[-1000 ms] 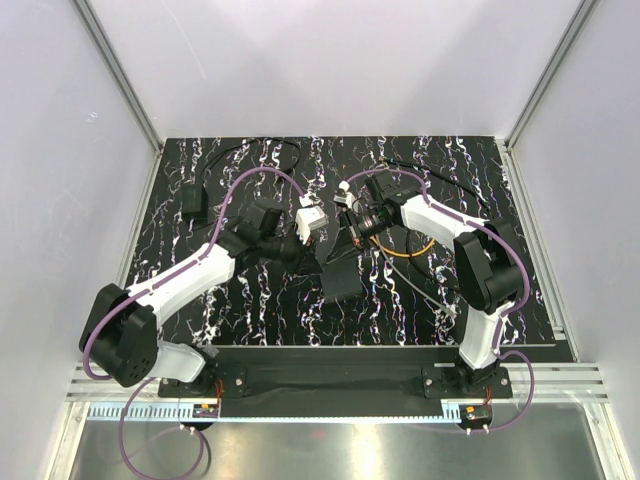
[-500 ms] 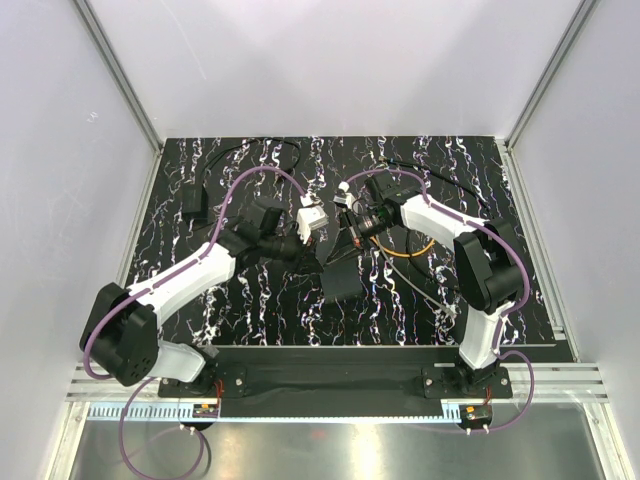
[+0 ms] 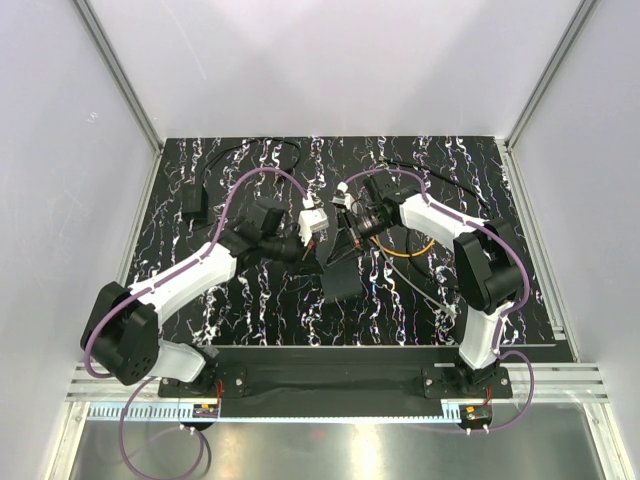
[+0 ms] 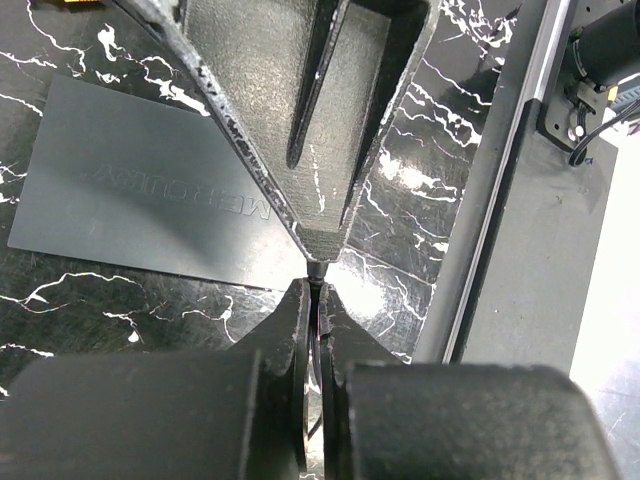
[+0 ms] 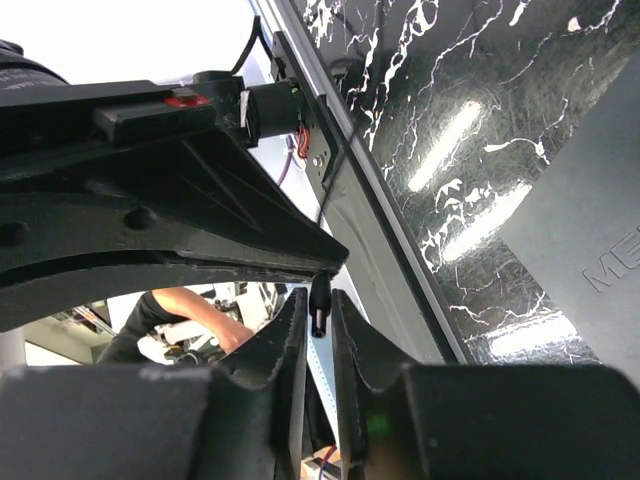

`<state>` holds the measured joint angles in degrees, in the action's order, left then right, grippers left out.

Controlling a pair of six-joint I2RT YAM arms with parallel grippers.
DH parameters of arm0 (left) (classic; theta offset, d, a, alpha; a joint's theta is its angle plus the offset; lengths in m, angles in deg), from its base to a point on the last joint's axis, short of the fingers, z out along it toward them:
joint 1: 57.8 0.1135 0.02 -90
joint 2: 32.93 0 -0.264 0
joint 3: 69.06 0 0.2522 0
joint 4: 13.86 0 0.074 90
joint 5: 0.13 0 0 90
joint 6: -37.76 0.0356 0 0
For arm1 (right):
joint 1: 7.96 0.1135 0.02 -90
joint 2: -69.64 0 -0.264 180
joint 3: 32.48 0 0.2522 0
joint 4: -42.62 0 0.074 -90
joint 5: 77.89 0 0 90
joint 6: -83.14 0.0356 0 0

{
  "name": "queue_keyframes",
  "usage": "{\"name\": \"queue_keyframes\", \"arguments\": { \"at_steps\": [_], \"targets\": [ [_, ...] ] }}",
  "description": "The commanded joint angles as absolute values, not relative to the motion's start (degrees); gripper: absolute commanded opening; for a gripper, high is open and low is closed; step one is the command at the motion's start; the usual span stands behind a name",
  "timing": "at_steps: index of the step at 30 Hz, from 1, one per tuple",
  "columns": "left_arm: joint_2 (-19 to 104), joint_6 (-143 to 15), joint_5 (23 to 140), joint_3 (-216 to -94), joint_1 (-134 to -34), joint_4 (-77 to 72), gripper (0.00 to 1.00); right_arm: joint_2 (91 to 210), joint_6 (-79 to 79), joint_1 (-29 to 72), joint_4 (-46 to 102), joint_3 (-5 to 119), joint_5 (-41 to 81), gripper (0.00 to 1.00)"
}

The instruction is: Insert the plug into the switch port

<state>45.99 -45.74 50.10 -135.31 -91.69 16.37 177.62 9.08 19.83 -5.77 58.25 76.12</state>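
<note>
The two arms meet tip to tip above the middle of the black, white-veined marble-patterned surface, and the small black barrel plug sits between them. The left jaws are closed on it (the left wrist view shows a thin gap between them). The right jaws stand narrowly parted on either side of its barrel with a sliver of gap showing, so the hold appears to lie with the left arm. In the top view the flat matte-black rectangular box lies flat on the surface at about 5 o'clock from the meeting point, near both sets of jaws but apart from them. Its switch port, on a thin edge, cannot be made out in any view. By this reading the task is in its early half. The plug is gripped in the air, but it is not yet lowered, lined up with the port or pushed in.
</note>
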Motion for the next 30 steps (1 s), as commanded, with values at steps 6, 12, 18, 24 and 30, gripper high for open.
{"name": "queue_keyframes", "arguments": {
  "at_steps": [6, 12, 18, 24, 30],
  "targets": [
    [43.5, -38.2, 50.8, -132.0, -92.0, 21.2, 0.0, 177.4, 5.8, 18.8, -10.2, 62.8, 70.6, 0.55],
    [45.8, -33.1, 58.6, -130.8, -92.0, 26.4, 0.0, 175.7, 3.3, 15.4, -12.7, 60.9, 56.3, 0.59],
    [52.2, -32.7, 63.8, -133.9, -92.1, 29.7, 0.0, 175.8, 3.0, 12.6, -12.5, 56.8, 48.3, 0.59],
    [59.6, -32.9, 65.5, -137.8, -93.2, 31.5, 0.0, 179.1, 2.5, 12.5, -13.1, 55.6, 49.0, 0.59],
    [61.7, -34.1, 64.6, -139.4, -93.7, 29.8, 0.0, 181.3, 3.0, 12.5, -11.8, 54.4, 51.4, 0.58]
  ]
}}
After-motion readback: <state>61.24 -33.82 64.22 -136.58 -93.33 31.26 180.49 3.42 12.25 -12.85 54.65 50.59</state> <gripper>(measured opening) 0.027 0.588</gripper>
